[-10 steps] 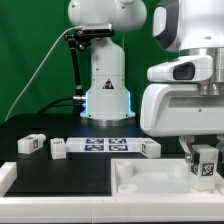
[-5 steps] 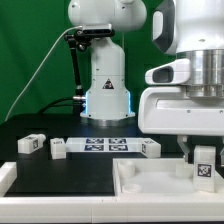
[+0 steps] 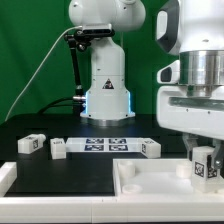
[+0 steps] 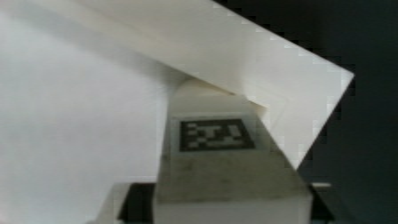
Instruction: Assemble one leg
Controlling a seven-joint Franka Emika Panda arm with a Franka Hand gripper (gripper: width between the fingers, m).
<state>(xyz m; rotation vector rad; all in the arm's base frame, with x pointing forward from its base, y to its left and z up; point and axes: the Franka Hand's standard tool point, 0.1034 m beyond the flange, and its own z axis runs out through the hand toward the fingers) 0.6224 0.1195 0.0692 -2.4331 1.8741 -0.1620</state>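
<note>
Where jaws grip it, the leg (image 3: pixel 204 166) looks white, apparently upright, tag-faced.

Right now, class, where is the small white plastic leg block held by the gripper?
The leg sits in the gripper at the exterior view's right, over the white tray-like part.

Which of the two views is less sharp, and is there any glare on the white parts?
Wrist view: soft and blurry overall, though the leg tag stays readable; the white tray looks washed out. Exterior view: sharper, evenly lit, with a blue glow at the robot base.
</note>
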